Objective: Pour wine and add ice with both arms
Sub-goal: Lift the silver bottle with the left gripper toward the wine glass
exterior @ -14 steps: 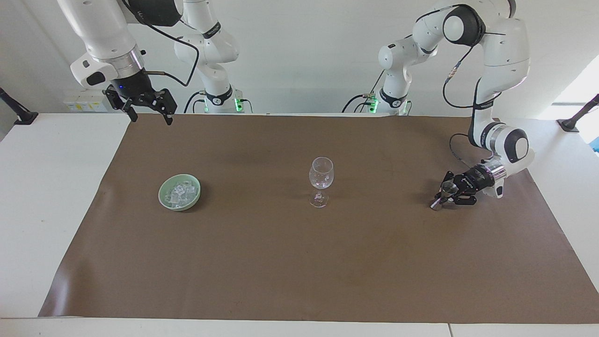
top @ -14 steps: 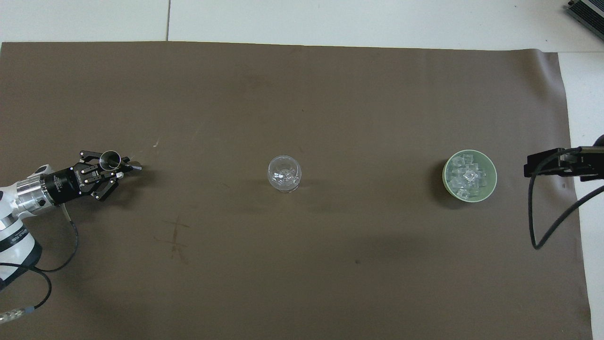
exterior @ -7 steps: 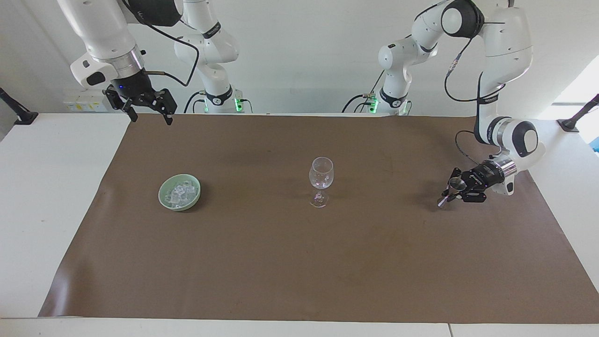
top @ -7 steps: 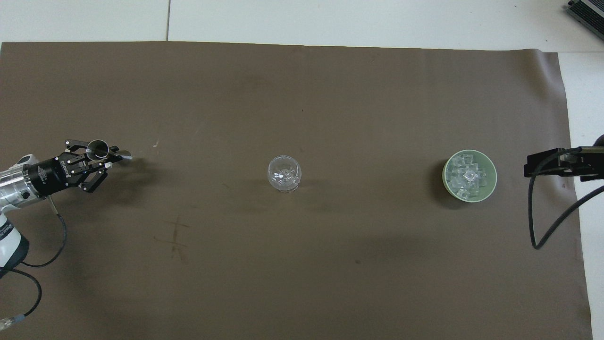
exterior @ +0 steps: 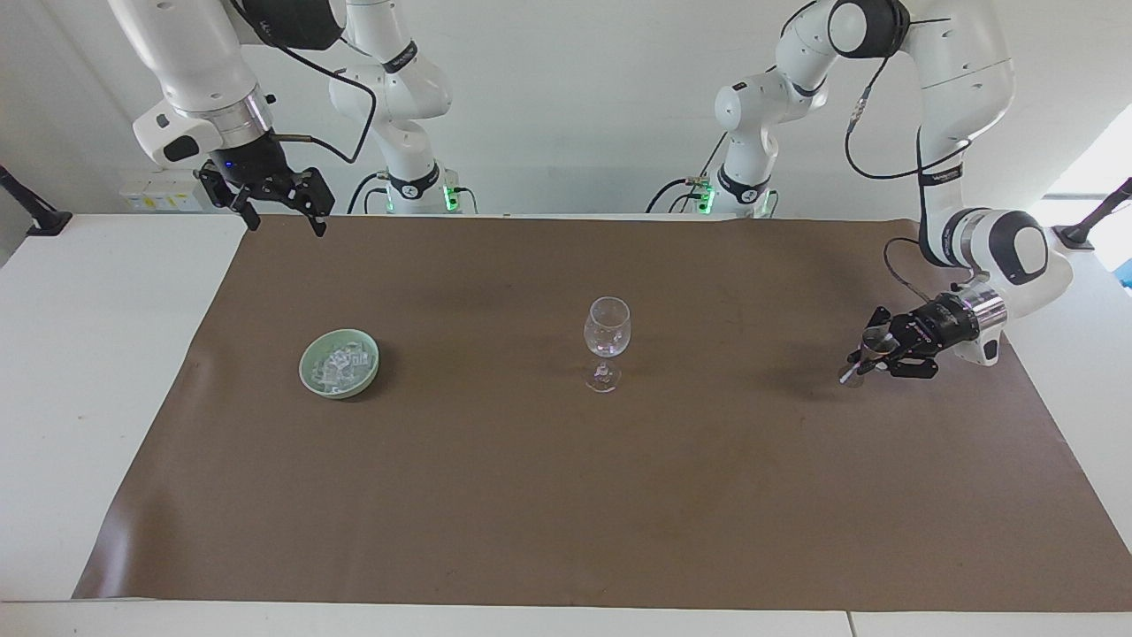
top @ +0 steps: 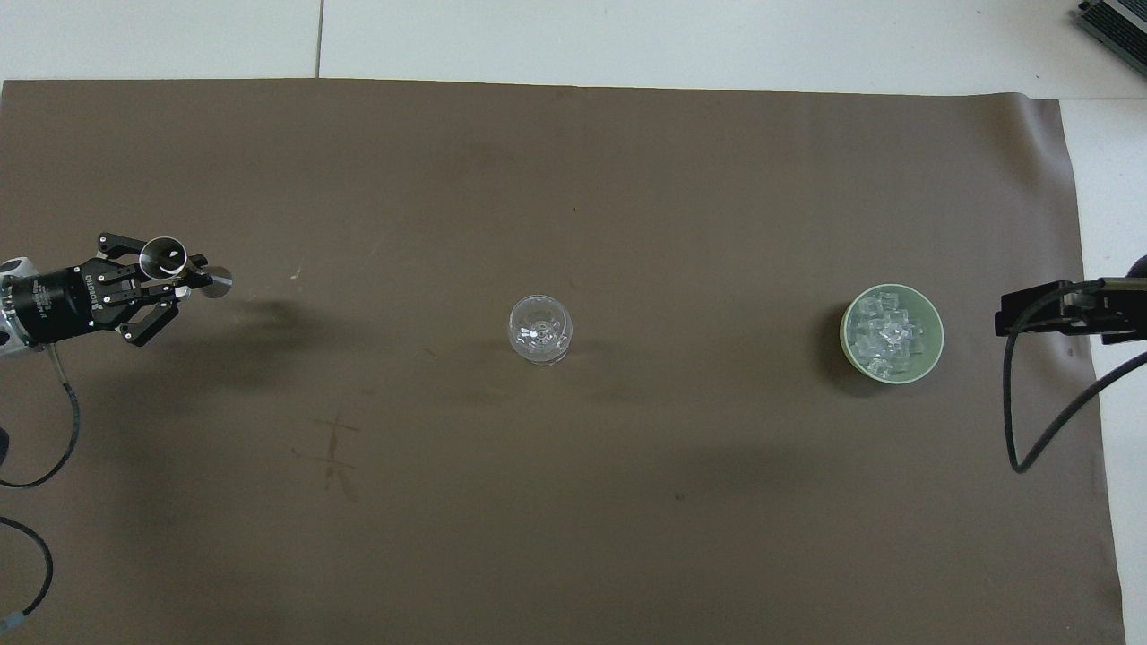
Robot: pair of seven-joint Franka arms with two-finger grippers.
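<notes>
Brown paper covered the counter (exterior: pixel 106 372). A small metal cup (exterior: pixel 874 343) was held tight by the left gripper (exterior: pixel 865 361) near that arm's edge. Ice (exterior: pixel 340 364) sat in a bowl (exterior: pixel 311 376) toward the wide-open right gripper (exterior: pixel 285 217).

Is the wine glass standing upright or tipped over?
Upright. The wine glass stands on its foot on the brown mat with its stem vertical, and the overhead view looks straight down into its round bowl.

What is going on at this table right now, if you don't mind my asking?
The left gripper is shut on a small metal measuring cup, held above the brown mat at its own end. The wine glass stands mid-table. The ice sits in a green bowl. The right gripper waits, open, raised over the mat's edge.
</notes>
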